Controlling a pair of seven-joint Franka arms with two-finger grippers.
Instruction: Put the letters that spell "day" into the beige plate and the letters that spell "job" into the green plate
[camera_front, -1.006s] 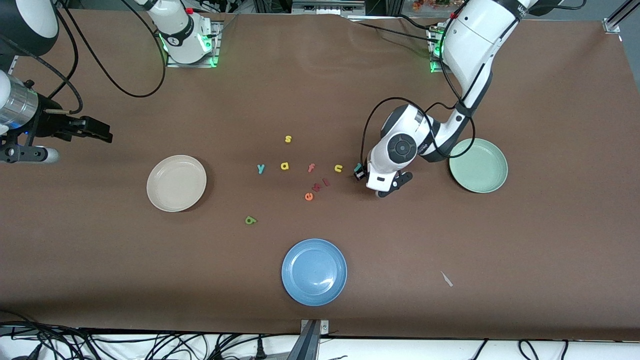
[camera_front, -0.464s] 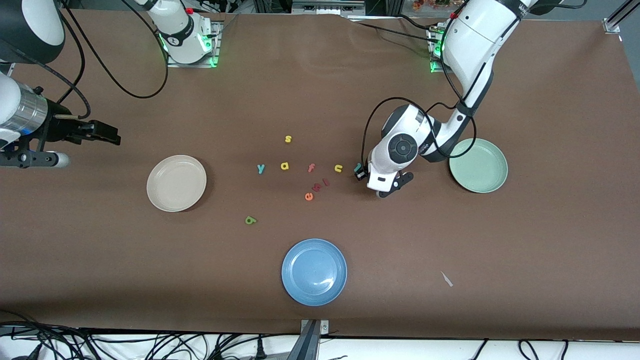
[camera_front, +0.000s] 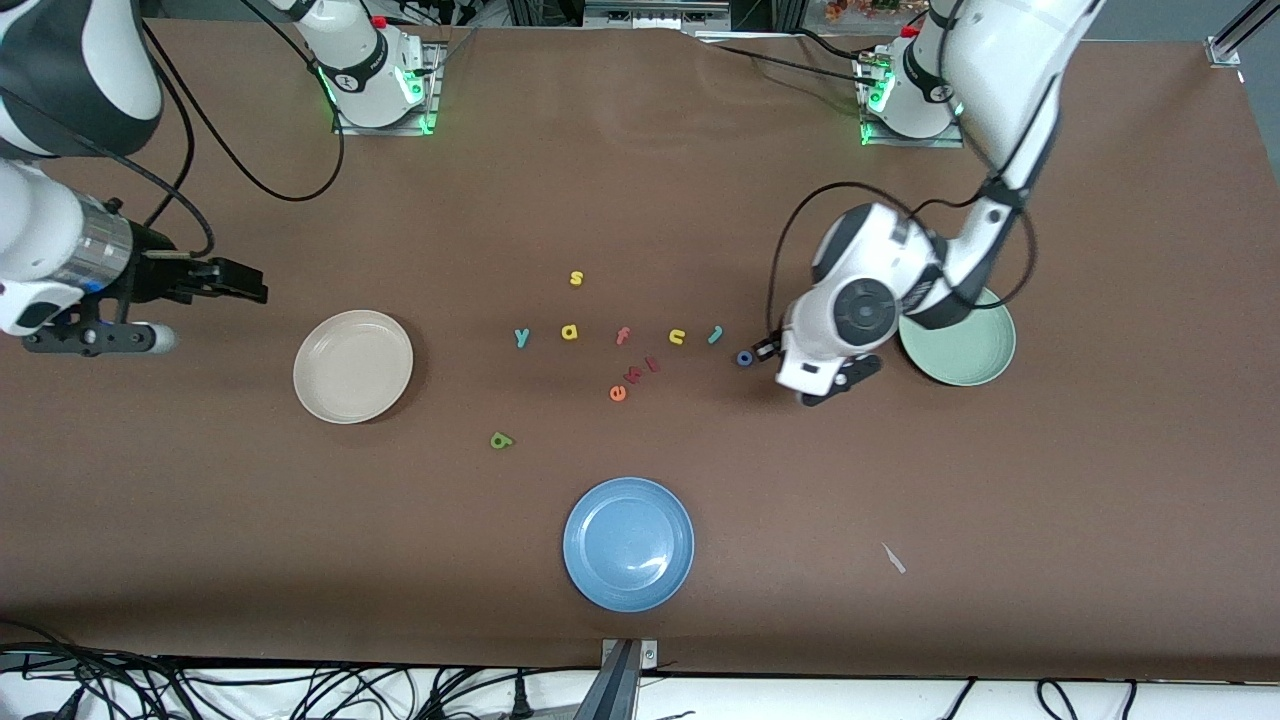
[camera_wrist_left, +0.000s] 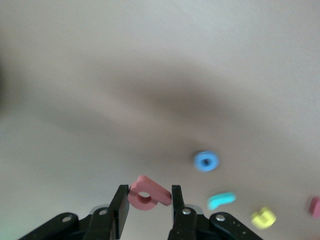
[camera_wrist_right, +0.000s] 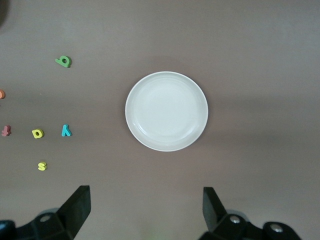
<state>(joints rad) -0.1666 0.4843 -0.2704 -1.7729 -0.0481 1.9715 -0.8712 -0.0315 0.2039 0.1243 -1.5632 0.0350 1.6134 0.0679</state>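
Observation:
My left gripper (camera_wrist_left: 148, 197) is shut on the pinkish-red b (camera_wrist_left: 148, 194) and holds it above the table. In the front view that gripper (camera_front: 768, 350) hangs beside the green plate (camera_front: 972, 352), and its hand hides the b. The blue o (camera_front: 745, 357) and the teal j (camera_front: 715, 335) lie on the table just under it. The teal y (camera_front: 521, 337) and yellow a (camera_front: 569, 332) lie mid-table, the green d (camera_front: 501, 440) nearer the camera. My right gripper (camera_front: 245, 285) is open and empty, over the table beside the empty beige plate (camera_front: 352, 366).
A blue plate (camera_front: 628, 543) sits near the table's front edge. Other loose letters lie among the task's: yellow s (camera_front: 576, 278), pink f (camera_front: 622, 336), yellow u (camera_front: 677, 337), orange e (camera_front: 618, 393). A small pale scrap (camera_front: 893, 558) lies toward the left arm's end.
My left gripper closed on the b, rose and moved toward the green plate, uncovering the blue o. My right arm drifted a little toward the beige plate.

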